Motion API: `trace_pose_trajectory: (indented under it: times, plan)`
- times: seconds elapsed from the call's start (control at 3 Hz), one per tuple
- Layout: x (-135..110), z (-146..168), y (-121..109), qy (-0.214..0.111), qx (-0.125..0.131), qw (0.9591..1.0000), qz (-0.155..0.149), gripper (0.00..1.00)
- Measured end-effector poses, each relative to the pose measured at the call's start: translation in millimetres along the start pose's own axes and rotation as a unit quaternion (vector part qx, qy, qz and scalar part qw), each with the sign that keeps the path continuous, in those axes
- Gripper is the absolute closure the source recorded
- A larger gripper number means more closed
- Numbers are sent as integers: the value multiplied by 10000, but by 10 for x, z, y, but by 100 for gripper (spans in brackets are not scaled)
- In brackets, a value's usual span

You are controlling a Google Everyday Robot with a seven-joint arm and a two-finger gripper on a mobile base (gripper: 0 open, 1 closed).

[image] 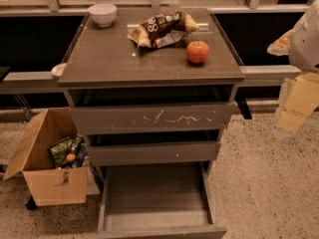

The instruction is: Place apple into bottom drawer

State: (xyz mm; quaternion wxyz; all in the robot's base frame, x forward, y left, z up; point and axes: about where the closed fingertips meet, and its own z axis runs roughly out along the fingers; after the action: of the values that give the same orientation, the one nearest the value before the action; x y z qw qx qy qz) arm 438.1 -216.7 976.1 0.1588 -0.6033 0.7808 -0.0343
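Note:
The red-orange apple (198, 52) sits on the cabinet top (109, 59), near its right front corner and beside a crumpled snack bag (162, 29). The bottom drawer (155, 218) is pulled out towards the camera, and its smooth grey floor holds nothing. The middle drawer (154, 153) and the top drawer with white scratches (152, 118) are each out a little. My gripper (295, 108) hangs at the right edge of the view, to the right of the cabinet and well above the height of its top, well apart from the apple.
A white bowl (102, 14) stands at the back left of the cabinet top. An open cardboard box (47, 168) with packets and a small orange ball (71, 157) stands on the floor left of the drawers. Speckled floor lies to the right.

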Motion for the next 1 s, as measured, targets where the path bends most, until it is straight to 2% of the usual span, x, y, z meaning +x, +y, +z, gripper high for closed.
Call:
trace_pose_trajectory:
  times: [0.33, 0.67, 1.0]
  plan:
    - [-3, 10, -35, -37, 31, 10000, 27, 0]
    - [-24, 105, -332, -344, 270, 9987, 257, 0]
    - [-111, 266, -770, -781, 519, 9938, 600, 0]
